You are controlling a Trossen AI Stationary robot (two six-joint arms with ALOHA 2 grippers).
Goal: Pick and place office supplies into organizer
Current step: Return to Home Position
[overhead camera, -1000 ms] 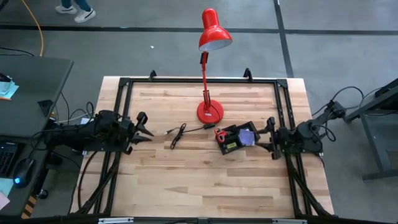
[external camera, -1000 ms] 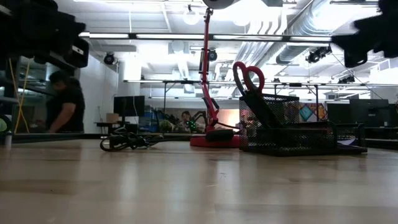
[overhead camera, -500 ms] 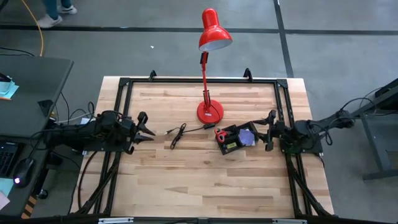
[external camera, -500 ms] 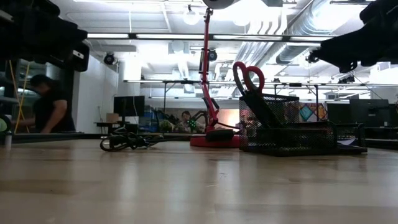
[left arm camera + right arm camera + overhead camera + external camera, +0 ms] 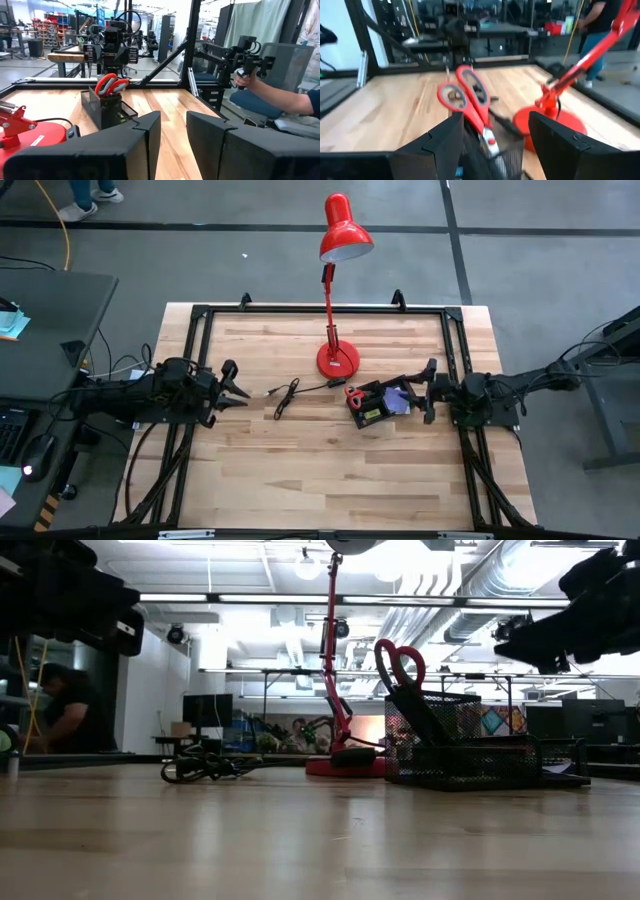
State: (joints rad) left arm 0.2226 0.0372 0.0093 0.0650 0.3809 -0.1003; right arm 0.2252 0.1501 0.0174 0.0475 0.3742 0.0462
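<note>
R gripper (image 5: pixel 422 391) hangs just beside the organizer (image 5: pixel 440 738), fingers apart, empty. Scissors (image 5: pixel 399 662) and purple pad (image 5: pixel 398 399) sit inside it. L gripper (image 5: pixel 236 387) waits opposite, fingers apart. I'd retract R arm straight back, w/o clipping scissor handles or lamp (image 5: pixel 338 360).

- Your left arm (image 5: pixel 150 392) and right arm (image 5: pixel 478 394) are dark, chunky and jointed, with thin black cables (image 5: pixel 118 366) at their bases
- Your left gripper (image 5: pixel 172 142) and right gripper (image 5: pixel 495 142) end in broad, matte black, angular fingers (image 5: pixel 120 150)
</note>
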